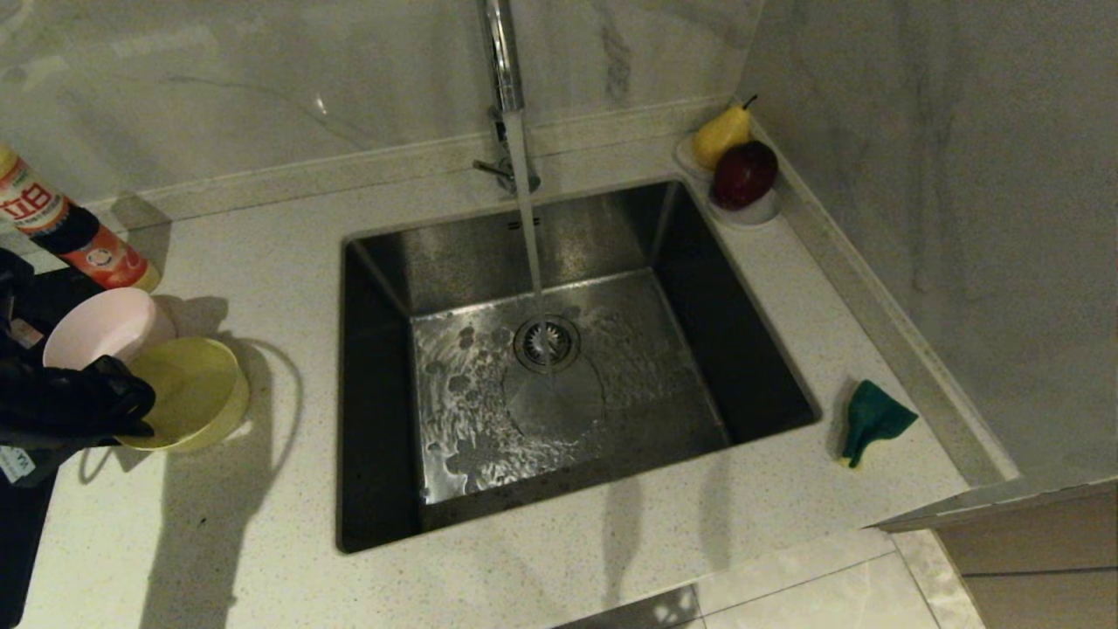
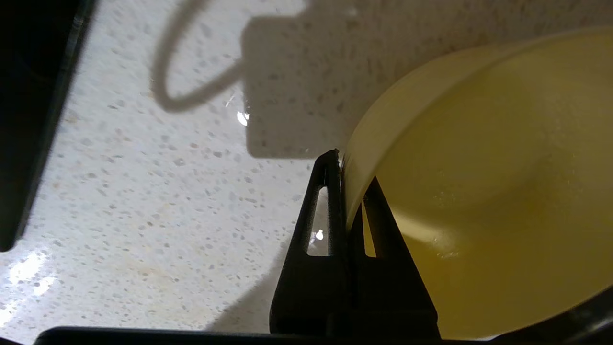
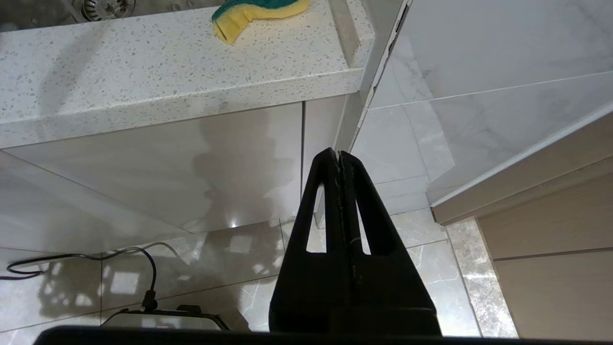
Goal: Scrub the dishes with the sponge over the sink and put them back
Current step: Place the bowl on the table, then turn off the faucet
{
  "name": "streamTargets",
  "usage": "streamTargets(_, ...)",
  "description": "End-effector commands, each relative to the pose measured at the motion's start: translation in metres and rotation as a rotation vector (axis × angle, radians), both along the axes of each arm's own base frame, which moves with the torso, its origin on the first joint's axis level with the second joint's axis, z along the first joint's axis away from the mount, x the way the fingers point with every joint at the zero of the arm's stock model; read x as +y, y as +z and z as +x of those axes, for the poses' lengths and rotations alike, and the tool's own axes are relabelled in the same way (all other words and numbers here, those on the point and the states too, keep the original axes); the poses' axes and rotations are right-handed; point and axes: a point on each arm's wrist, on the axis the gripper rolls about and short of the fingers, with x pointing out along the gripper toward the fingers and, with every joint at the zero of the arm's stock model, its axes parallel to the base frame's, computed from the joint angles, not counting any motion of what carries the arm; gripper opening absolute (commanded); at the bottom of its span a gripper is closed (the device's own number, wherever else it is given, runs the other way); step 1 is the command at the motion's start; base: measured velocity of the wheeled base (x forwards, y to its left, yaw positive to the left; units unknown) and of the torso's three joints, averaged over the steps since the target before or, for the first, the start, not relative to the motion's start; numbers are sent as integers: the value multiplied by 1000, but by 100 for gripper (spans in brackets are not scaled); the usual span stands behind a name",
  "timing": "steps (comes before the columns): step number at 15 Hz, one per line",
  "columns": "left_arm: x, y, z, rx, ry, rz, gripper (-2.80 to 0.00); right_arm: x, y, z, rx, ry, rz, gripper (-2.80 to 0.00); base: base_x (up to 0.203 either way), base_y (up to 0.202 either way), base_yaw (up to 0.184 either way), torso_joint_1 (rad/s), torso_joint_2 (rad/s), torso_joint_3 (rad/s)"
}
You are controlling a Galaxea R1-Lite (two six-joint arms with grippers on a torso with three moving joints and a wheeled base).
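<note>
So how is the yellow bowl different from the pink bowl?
The yellow bowl is pinched at its rim by the left hand; the pink bowl is not held. The yellow bowl sits nearer the sink, with the pink bowl behind it. Both are small, round and tilted.

the left gripper (image 2: 342, 191) is matte black, and each of its fingers (image 2: 318, 225) is a flat tapering wedge with a long narrow slot cut through it. the right gripper (image 3: 339, 158) has the same build, black slotted wedges widening into a broad black base with a dark bar across the wrist camera's near edge. in the head view the left arm (image 1: 61, 406) is a bulky black mass with a small white label patch low on it.
</note>
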Motion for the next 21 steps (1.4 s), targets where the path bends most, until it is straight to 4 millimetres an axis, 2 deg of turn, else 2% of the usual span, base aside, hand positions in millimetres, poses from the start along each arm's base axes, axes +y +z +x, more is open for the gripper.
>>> streamTargets(1,1,6,-4,-21,10,5,-280,0,0,0,1,-1,-1,-280,0,0,0,0,0,0)
streamTargets(4,0,11,-6,-43,7,14,-280,0,0,0,1,1,-1,-280,0,0,0,0,0,0)
streamTargets(9,-2,-5,-10,16,-9,7,-280,0,0,0,0,0,-1,-280,0,0,0,0,0,0)
streamTargets(11,-2,-5,-11,20,-14,16,-280,0,0,0,1,0,-1,-280,0,0,0,0,0,0)
streamTargets(12,-1,-3,-11,13,-13,19,0,0,0,0,1,-1,-1,-280,0,0,0,0,0,0)
streamTargets(18,-3,24,-18,-80,-2,53,0,0,0,0,1,-1,-1,-280,0,0,0,0,0,0)
streamTargets(21,-10,70,-34,-217,-1,107,0,0,0,0,1,1,-1,-280,0,0,0,0,0,0)
